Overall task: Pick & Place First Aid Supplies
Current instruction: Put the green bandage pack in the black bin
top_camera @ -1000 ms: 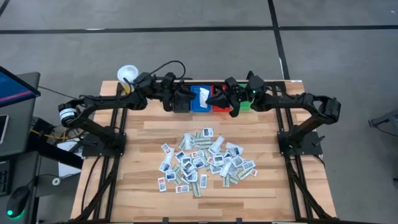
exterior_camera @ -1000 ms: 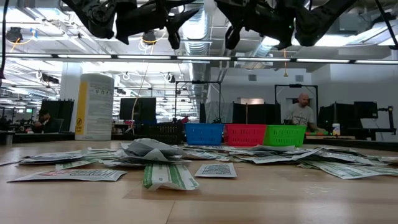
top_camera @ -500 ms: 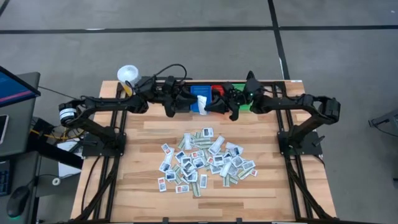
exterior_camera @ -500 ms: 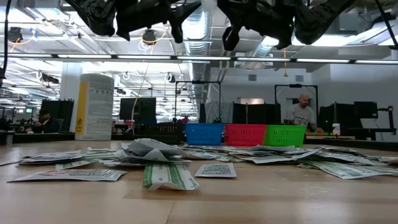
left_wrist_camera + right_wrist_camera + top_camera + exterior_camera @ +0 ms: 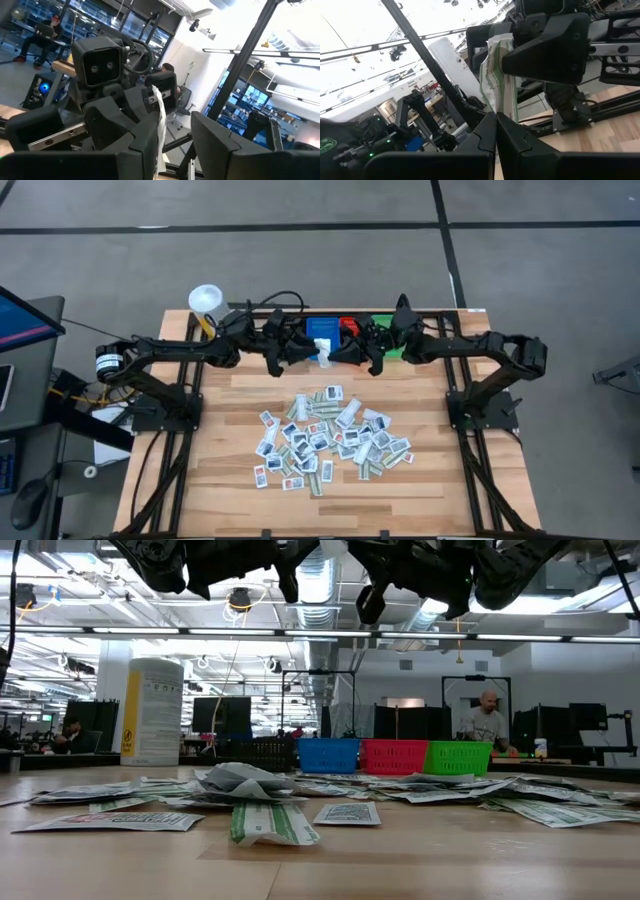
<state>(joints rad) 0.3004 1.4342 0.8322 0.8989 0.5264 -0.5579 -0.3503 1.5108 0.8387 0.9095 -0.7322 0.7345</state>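
Note:
One first aid packet [image 5: 325, 354], white with green print, hangs in the air in front of the blue bin [image 5: 322, 330], between my two grippers. My right gripper [image 5: 496, 117] comes from the table's right and is shut on it. My left gripper [image 5: 175, 125] comes from the table's left and stands open, with the packet [image 5: 159, 120] edge-on between its fingers. The other first aid supplies lie flat in a heap [image 5: 325, 435] on the middle of the wooden table. My right gripper pinches the packet's lower edge [image 5: 499, 107] between its two shut fingertips. It comes about level from the table's right. The packet [image 5: 497, 65] stands up from the fingers, bowed, clear of the table. My left gripper has the packet lying along the inner face of one finger [image 5: 147, 137], with a gap to the other. I cannot tell whether that finger touches it.
A red bin [image 5: 347, 324] and a green bin [image 5: 383, 323] stand next to the blue one along the far edge, with a black bin [image 5: 255, 752] to its left. A white tub [image 5: 205, 298] stands at the far left corner. A person is in the room behind.
My left gripper has moved a little toward the near edge. The packet has gone from over the blue bin toward the near edge, still in the air. My right gripper has rolled slightly and stayed shut.

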